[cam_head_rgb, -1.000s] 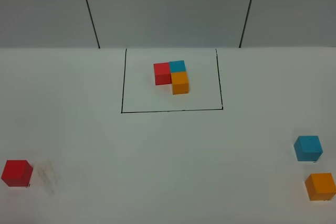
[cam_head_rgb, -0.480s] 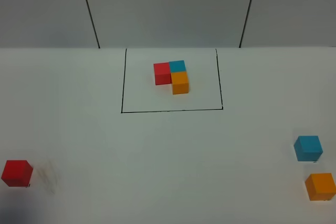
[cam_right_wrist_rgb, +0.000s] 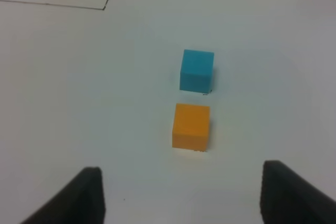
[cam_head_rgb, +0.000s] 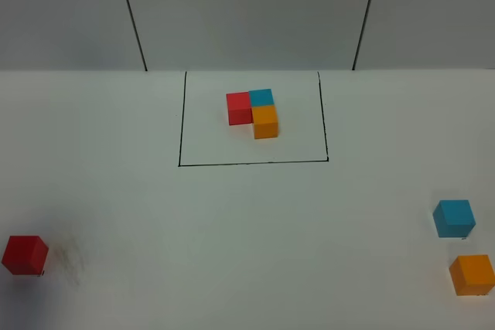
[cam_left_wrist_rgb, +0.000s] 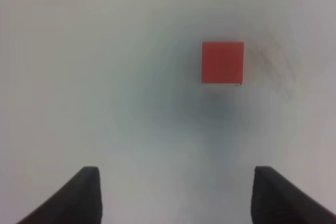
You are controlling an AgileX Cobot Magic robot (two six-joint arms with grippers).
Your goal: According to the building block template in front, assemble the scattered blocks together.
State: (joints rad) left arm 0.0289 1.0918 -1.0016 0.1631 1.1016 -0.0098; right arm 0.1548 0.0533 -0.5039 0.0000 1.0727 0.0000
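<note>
Both pairs of fingers stand apart and empty, and the three loose blocks lie untouched on the table

Your left fingers point(cam_left_wrist_rgb: 84, 198) are spread wide with nothing between them. The red block point(cam_left_wrist_rgb: 222, 62) lies on the table point(cam_head_rgb: 232, 253) ahead of them, at the near left edge in the high view. Your right fingers point(cam_right_wrist_rgb: 84, 198) are also apart and hold nothing. The orange block point(cam_right_wrist_rgb: 191, 126) lies ahead of them with the blue block point(cam_right_wrist_rgb: 197, 70) just beyond it, close together but not touching, at the near right edge of the table. The building block template point(cam_head_rgb: 254, 111) sits inside its black drawn frame point(cam_head_rgb: 252, 164) at the back middle: red cube on the left, blue touching it on the right, orange touching the blue on the near side, forming an L. All three loose blocks lie well apart from the frame
</note>
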